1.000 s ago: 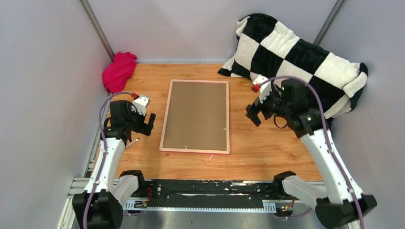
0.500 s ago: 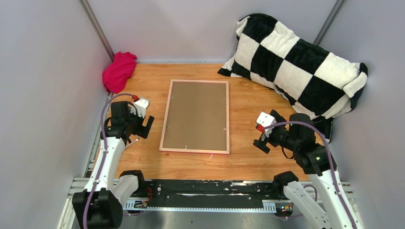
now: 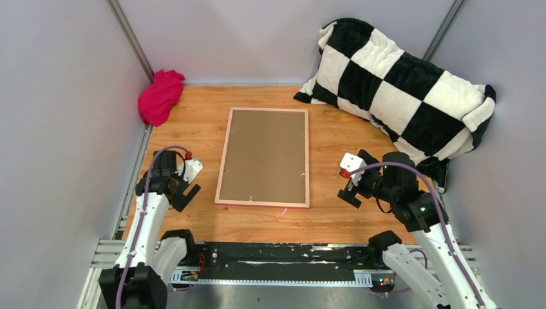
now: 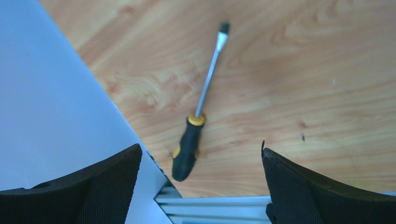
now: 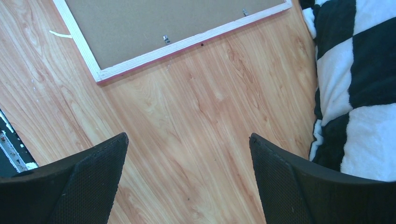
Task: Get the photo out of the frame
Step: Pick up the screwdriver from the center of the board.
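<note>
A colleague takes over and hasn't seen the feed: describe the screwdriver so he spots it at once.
Go to the table's left edge, where the wood meets the grey wall, near the front rail. Right by the open left pincer, a screwdriver lies flat. It is the only tool there: black handle with yellow trim and a long bare metal shaft.

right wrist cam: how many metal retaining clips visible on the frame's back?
2. Both small metal clips sit on the brown backing board, along the right long side of the pink-bordered rectangular frame: one near its near corner, one farther along. Others may lie outside this view.
</note>
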Controlling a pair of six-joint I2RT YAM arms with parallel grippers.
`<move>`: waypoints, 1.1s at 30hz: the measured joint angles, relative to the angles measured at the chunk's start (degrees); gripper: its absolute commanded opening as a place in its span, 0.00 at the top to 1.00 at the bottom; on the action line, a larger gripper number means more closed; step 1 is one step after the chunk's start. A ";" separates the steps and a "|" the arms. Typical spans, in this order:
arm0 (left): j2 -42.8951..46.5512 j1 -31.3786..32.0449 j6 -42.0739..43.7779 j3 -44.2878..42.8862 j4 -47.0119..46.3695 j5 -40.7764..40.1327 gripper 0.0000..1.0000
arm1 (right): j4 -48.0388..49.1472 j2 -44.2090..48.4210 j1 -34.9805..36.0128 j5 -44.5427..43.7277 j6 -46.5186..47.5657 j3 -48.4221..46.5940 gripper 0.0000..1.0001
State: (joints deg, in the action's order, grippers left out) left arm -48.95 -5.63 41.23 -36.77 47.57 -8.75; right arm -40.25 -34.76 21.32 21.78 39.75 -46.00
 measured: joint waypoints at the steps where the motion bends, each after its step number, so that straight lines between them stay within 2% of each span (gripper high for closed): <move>1: -0.35 -0.20 0.44 0.74 0.61 -0.61 0.00 | 0.02 0.17 0.07 -0.22 -0.02 0.00 0.00; 6: -2.82 -2.58 2.51 3.39 3.37 -1.27 0.00 | 0.20 1.27 0.11 -0.59 -0.02 0.15 0.00; 10: -5.44 -7.37 4.28 3.41 3.54 0.28 0.00 | 0.46 1.18 0.50 -0.90 -0.02 0.46 0.00; 16: -11.91 -14.08 6.45 2.60 3.56 3.63 0.06 | 0.72 1.27 1.09 -1.51 -0.07 0.96 0.00; 22: -19.10 -17.46 7.23 -1.92 3.45 5.77 0.06 | 0.87 1.97 1.22 -1.88 -0.50 0.96 0.00; 23: -20.26 -18.18 7.23 -2.95 3.15 5.86 0.03 | 0.90 2.05 1.22 -1.88 -0.59 0.96 0.00; 27: -25.05 -19.87 7.93 -6.58 2.10 6.10 0.01 | 1.05 2.16 1.22 -1.90 -0.85 0.96 0.00; 33: -30.64 -20.09 8.33 -7.48 1.73 6.25 0.08 | 1.25 2.27 1.22 -1.99 -0.94 0.96 0.00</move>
State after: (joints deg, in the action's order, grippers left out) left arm -79.59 -25.71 49.56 -44.25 49.30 -2.50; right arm -39.00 -32.49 22.55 19.79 38.81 -45.04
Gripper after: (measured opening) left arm 0.968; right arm 1.000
